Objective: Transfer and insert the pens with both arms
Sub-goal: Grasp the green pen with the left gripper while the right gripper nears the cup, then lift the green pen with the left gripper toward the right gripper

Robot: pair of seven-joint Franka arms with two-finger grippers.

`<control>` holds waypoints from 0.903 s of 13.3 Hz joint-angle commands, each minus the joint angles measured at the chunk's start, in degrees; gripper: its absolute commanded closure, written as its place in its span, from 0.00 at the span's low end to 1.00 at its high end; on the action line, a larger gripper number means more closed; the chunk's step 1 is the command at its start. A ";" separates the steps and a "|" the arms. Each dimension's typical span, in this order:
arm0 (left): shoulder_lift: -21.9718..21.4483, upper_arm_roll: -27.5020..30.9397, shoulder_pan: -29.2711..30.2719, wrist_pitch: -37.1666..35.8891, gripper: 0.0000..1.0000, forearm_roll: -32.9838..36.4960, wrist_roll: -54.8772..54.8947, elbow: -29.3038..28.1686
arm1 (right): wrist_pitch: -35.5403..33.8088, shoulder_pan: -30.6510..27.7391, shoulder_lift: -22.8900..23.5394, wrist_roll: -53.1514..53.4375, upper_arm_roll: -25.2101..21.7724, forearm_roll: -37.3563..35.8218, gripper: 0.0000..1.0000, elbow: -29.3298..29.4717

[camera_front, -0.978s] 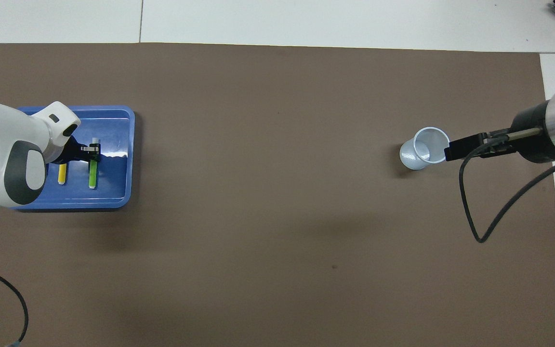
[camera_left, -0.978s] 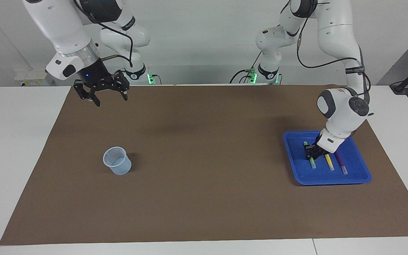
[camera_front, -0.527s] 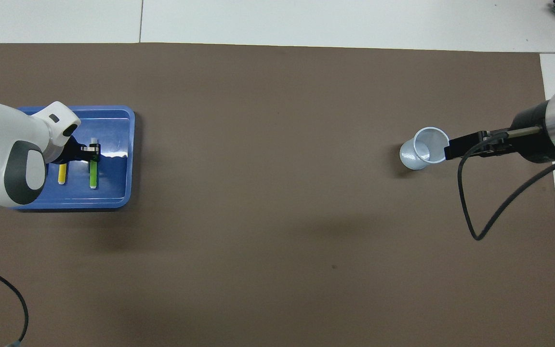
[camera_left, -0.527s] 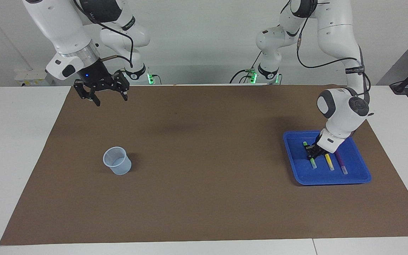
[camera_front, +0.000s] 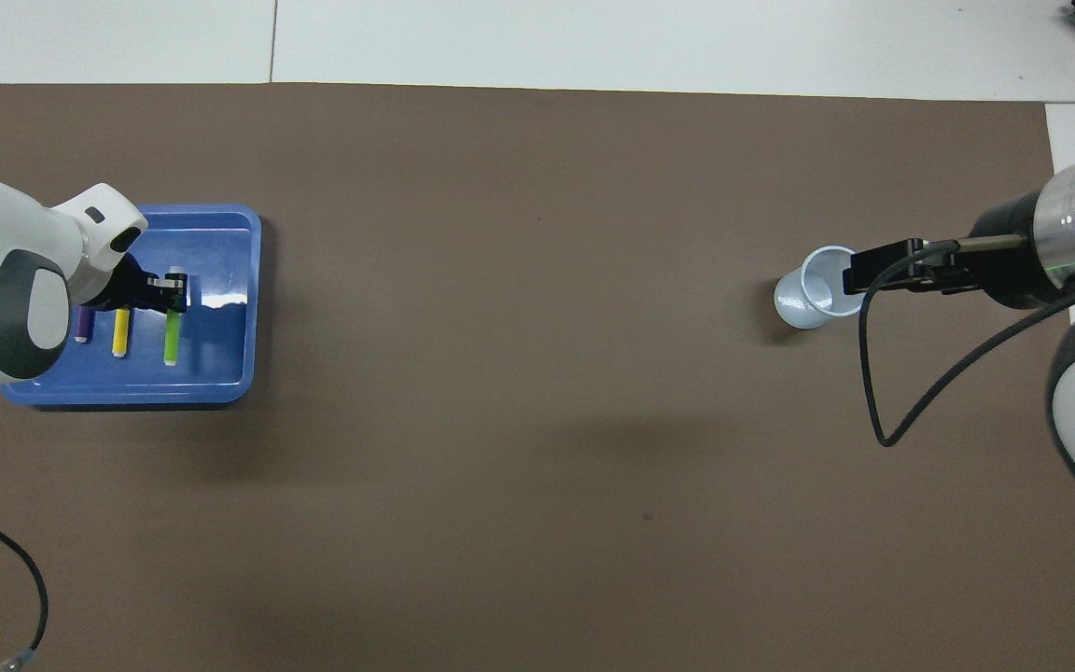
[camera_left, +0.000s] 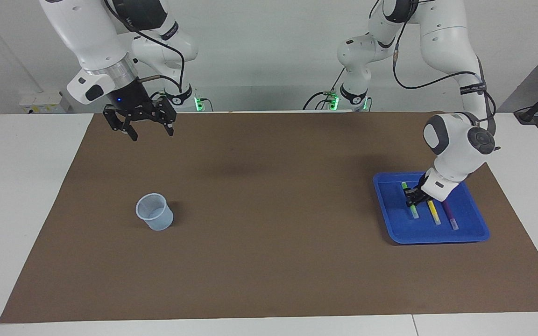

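Green, yellow and purple: I see three slim pens, each with a pale whitish end, side by side in the blue tray at the left arm's end of the table. My left gripper is down in the tray with its fingers clamped on the green pen, gripping near its middle. The yellow pen is just beside it, and the purple pen next to that. My right gripper hangs with its fingers spread wide over the brown mat at the right arm's end, holding nothing. A clear plastic cup stands upright on the mat. I can read no writing on the pens, tray or cup.
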 commanded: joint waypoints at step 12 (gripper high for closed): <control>-5.91 -1.01 -6.64 -16.26 1.00 -16.30 -32.48 3.52 | 4.82 2.20 -2.33 10.21 0.13 6.18 0.00 -4.09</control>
